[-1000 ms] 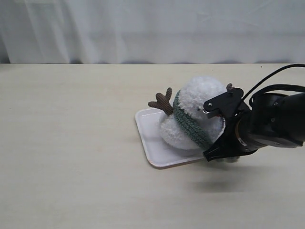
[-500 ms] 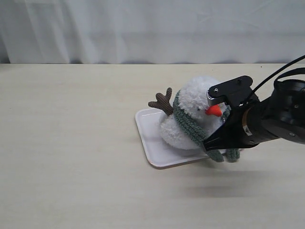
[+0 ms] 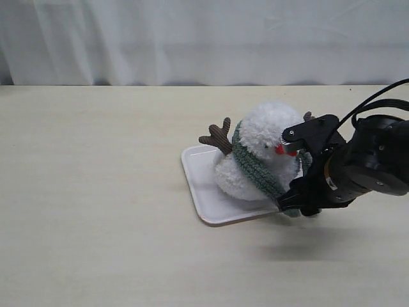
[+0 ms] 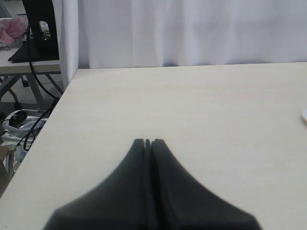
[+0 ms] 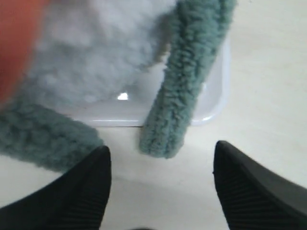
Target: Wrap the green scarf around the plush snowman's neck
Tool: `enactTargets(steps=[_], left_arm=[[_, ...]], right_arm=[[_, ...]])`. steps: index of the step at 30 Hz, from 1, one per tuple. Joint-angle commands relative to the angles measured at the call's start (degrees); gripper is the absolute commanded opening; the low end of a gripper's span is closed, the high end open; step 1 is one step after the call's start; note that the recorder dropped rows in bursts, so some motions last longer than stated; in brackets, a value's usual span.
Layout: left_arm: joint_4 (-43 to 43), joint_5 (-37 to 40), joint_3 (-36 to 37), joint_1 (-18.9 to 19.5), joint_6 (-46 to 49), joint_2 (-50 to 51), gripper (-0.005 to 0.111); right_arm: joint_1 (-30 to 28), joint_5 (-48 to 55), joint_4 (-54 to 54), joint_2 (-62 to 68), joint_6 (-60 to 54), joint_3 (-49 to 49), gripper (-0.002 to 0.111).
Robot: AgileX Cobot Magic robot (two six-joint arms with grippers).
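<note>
As only wrist view shows, right gripper (image 5: 160,145) gapes; green scarf (image 5: 187,81) loose.

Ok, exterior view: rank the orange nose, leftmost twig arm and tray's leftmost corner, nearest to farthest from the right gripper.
1. Orange nose: at the right gripper.
2. Twig arm: across the snowman, leftward.
3. Tray corner: farthest left.

The right gripper (image 3: 289,170) has drawn back a little to the right from the plush snowman (image 3: 262,128). The orange nose (image 3: 281,149), hidden a second ago, now peeks out beside the upper finger. Since half a second ago the gripper has sunk lower and covers more of that nose. Less of the green scarf (image 3: 252,166) end now shows under the lower finger, past the white tray (image 3: 198,176) edge.
</note>
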Motion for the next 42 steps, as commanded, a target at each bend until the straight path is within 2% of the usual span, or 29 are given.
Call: enactTargets(steps=[1,7,9,10,11,12,14,18,22,28,30,33,42], left_arm=[[-0.42,-0.51,0.21,0.10,-0.19,-0.10,0.000],[-0.42,-0.51,0.21,0.10,-0.19,-0.10,0.000],[-0.42,-0.51,0.21,0.10,-0.19,-0.10,0.000],[-0.42,-0.51,0.21,0.10,-0.19,-0.10,0.000],[-0.42,-0.51,0.21,0.10,-0.19,-0.10,0.000],[-0.42,-0.51,0.21,0.10,-0.19,-0.10,0.000],[-0.42,-0.51,0.21,0.10,-0.19,-0.10,0.000],[-0.42,-0.51,0.21,0.10,-0.19,-0.10,0.000],[-0.42,-0.51,0.21,0.10,-0.19,-0.10,0.000],[-0.42,-0.51,0.21,0.10,-0.19,-0.10,0.000],[-0.42,-0.51,0.21,0.10,-0.19,-0.10,0.000],[-0.42,-0.51,0.21,0.10,-0.19,-0.10,0.000],[-0.42,-0.51,0.21,0.10,-0.19,-0.10,0.000]], right_arm=[[-3.18,-0.23,-2.42,2.89,3.44,0.20,0.059],[-4.03,-8.41,-2.22,6.39,2.25,0.20,0.058],[-4.03,-11.59,-2.22,7.48,1.89,0.20,0.044],[-4.03,-11.92,-2.22,7.71,1.76,0.20,0.030],[-4.03,-11.92,-2.22,7.71,1.76,0.20,0.025],[-4.03,-11.42,-2.22,7.60,1.76,0.20,0.012],[-4.03,-10.64,-2.22,7.60,1.76,0.20,0.004],[-4.03,-6.96,-1.10,7.49,1.19,0.20,0.004],[-4.03,-6.96,5.88,4.61,-5.64,0.20,0.004],[-4.03,-6.85,10.82,-1.28,-6.95,0.20,0.004],[-4.03,-6.85,15.59,-2.94,-11.24,0.20,0.004],[-4.03,-6.85,28.99,-5.75,-24.18,0.20,0.004],[-4.03,-4.87,51.35,-8.97,-46.71,-0.12,0.004]])
